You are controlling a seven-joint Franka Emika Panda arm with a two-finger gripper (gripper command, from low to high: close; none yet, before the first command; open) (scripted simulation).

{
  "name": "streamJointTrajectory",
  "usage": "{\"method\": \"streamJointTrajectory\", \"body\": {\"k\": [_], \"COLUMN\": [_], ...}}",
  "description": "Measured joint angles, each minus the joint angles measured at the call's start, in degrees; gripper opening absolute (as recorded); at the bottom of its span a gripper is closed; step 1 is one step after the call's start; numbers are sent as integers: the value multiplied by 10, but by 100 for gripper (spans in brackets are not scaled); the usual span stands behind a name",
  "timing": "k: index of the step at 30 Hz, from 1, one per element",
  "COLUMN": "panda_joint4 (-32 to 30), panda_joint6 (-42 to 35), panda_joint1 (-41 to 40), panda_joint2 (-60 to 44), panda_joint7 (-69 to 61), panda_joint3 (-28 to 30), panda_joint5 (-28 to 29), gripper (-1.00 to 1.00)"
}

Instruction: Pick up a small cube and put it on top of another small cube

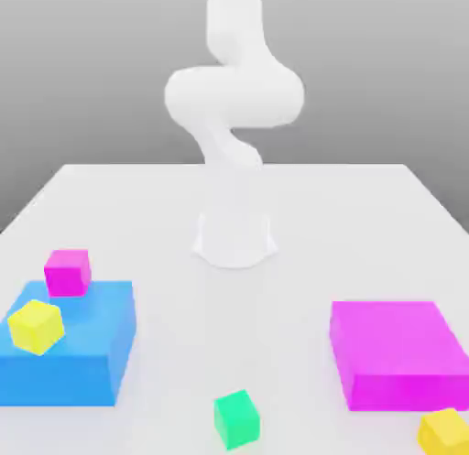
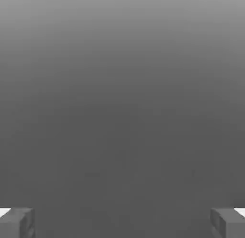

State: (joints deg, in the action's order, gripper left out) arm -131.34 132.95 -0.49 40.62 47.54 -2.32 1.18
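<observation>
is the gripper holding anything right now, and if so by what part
Nothing is held. In the hand view the gripper has its jaws wide apart with only grey background between them.

The exterior view is bright and evenly lit, with soft, diffuse light. The white table [image 1: 302, 206] is nearly blown out, and the white arm [image 1: 234, 96] blends into it at its base. Shadows are faint: a pale one lies beside the blue block [image 1: 73, 352]. Edges look slightly soft. The hand view is dim, a smooth grey gradient, lighter far up.
</observation>
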Motion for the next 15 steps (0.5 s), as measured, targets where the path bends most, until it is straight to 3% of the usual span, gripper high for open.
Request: {"method": "streamJointTrajectory", "body": {"k": [15], "panda_joint4": [26], "panda_joint6": [70], "panda_joint1": [-8], "panda_joint2": [-315], "panda_joint7": [123], "panda_joint3": [-127], "panda_joint5": [98], "gripper": [0]}}
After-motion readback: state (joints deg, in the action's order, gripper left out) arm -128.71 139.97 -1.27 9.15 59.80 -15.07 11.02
